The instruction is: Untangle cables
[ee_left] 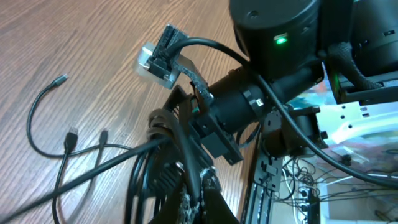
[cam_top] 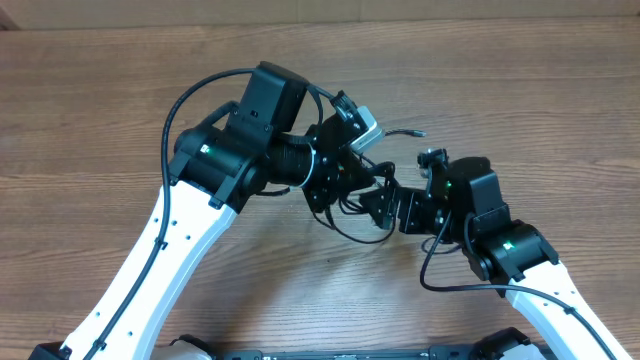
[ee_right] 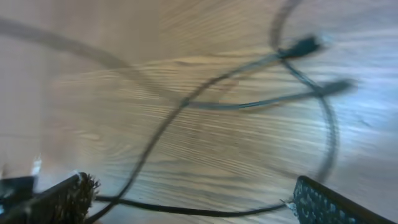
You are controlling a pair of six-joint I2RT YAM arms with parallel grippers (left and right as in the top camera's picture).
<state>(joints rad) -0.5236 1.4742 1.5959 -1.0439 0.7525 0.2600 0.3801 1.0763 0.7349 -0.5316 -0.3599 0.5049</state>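
Observation:
The cables (cam_top: 352, 236) are thin black cords bunched between my two grippers at the table's middle; one plug end (cam_top: 414, 132) sticks out to the right. My left gripper (cam_top: 343, 190) is shut on a bundle of cables (ee_left: 163, 134); its fingertips (ee_left: 198, 198) pinch a cord at the bottom of the left wrist view. Loose loops with small plug ends (ee_left: 73, 134) lie on the wood to the left. My right gripper (cam_top: 386, 206) is open, fingers wide apart (ee_right: 193, 202), with one thin cable (ee_right: 205, 213) running between them. Two plug ends (ee_right: 305, 45) lie beyond, blurred.
The wooden table (cam_top: 560, 90) stretches all around. The right arm with its green light (ee_left: 280, 41) and wrist camera (ee_left: 155, 59) fills the top of the left wrist view. Thicker arm wires loop beside both arms (cam_top: 175, 105). Off-table clutter shows at the right (ee_left: 348, 155).

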